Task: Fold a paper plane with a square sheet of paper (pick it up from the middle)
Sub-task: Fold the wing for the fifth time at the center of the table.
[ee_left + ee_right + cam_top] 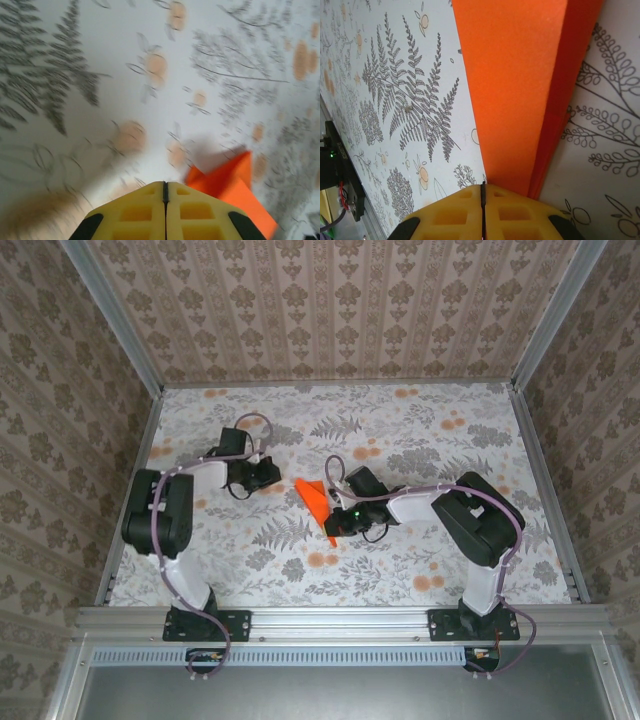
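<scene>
Two arms reach in over the bench, which is covered by a flowered tablecloth. Between them lies the sheet of paper, vivid orange and folded to a pointed wedge. The left fingers are pressed together; the paper is just beside them, not touching. The right fingers are pressed together too. Their tips meet the near end of the paper, but I cannot tell if a layer is caught between them.

The sheet of paper lies mid-counter between the pincers. The left pincer is just to its left. The right pincer is at its near end, seemingly touching it.
</scene>
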Controlling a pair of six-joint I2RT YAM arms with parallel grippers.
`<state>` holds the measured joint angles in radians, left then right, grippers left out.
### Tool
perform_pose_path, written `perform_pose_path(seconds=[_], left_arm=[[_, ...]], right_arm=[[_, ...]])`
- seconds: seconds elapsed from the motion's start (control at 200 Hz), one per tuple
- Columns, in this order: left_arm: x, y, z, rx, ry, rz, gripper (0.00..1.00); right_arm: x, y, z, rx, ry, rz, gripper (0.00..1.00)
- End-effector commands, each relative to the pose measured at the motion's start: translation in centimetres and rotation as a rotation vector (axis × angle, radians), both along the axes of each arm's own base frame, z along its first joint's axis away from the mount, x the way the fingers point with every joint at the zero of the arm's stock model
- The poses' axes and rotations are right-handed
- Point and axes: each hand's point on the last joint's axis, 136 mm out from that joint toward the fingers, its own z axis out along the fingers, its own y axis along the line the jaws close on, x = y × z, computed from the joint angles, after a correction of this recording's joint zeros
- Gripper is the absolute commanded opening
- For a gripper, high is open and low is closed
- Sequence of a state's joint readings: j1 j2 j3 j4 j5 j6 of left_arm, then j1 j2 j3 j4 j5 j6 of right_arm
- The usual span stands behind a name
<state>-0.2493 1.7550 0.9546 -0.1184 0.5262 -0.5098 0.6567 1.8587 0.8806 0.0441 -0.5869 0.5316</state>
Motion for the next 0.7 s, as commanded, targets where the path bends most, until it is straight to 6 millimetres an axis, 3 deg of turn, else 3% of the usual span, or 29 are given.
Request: perform_pose_path(seconds=[0.0, 0.175, 0.21, 0.35, 0.5, 0.695], left_arm=[[-1.7, -2.3, 2.7, -0.028, -0.072, -0.031, 0.06], [-4.8, -6.0, 2.5, -0.048, -0.075, -0.092, 0.04], [-5.9, -7.5, 2.1, -0.048, -0.064, -0.134, 0.04], [-6.4, -9.4, 0.6, -0.03, -0.035, -0.171, 0.03], [-5.8, -9.6, -1.2, 0.011, -0.009, -0.175, 0.02], [-4.9, -7.3, -3.6, 0.087, 0.015, -0.134, 0.01]], right_arm=[[-3.8, -4.5, -5.0, -0.239, 0.193, -0.053, 0.09], [-3.5, -4.2, -4.7, -0.239, 0.189, -0.058, 0.09], [-3.4, -4.2, -4.6, -0.238, 0.188, -0.059, 0.09], [-3.3, -4.0, -4.5, -0.229, 0.187, -0.061, 0.08], [-3.4, -4.0, -4.4, -0.227, 0.189, -0.059, 0.08], [-3.7, -4.2, -4.6, -0.234, 0.194, -0.058, 0.08]])
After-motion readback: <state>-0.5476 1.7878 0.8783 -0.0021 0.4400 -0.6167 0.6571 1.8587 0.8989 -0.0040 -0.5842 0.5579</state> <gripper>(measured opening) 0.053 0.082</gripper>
